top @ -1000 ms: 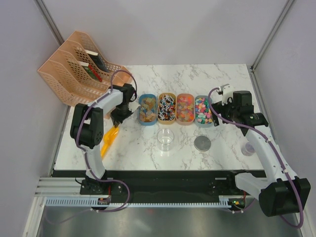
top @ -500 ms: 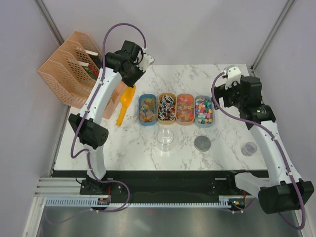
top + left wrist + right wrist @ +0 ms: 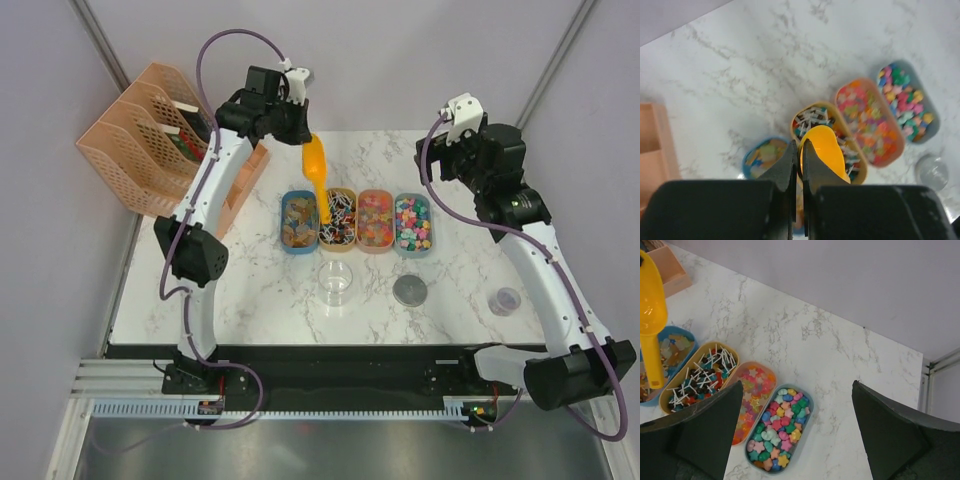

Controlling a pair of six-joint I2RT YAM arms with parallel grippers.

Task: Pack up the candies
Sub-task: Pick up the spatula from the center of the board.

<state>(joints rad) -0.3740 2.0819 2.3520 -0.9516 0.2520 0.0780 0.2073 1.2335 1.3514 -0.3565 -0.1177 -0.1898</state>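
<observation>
The candies fill four oval trays in a row: mixed pieces in the blue tray [image 3: 298, 222], white-stick sweets in the tan tray [image 3: 337, 218], star jellies in the peach tray [image 3: 375, 220], and pastel shapes in the grey-blue tray [image 3: 413, 224]. My left gripper [image 3: 303, 135] is raised behind the trays, shut on the bowl rim of a yellow-orange scoop [image 3: 316, 172], whose handle hangs down over the blue and tan trays. In the left wrist view the jaws [image 3: 800, 145] pinch the scoop [image 3: 825, 150]. My right gripper [image 3: 797, 385] hangs open above the pastel candies [image 3: 777, 427], holding nothing.
A clear cup [image 3: 337, 282] stands in front of the trays, with a round grey lid [image 3: 410, 290] to its right. A small clear cup [image 3: 505, 300] sits near the right edge. Peach file racks [image 3: 150, 140] stand at the back left.
My left gripper has lifted the scoop off the table at the left and carried it up and right, over the trays. The right arm has risen and moved back.
</observation>
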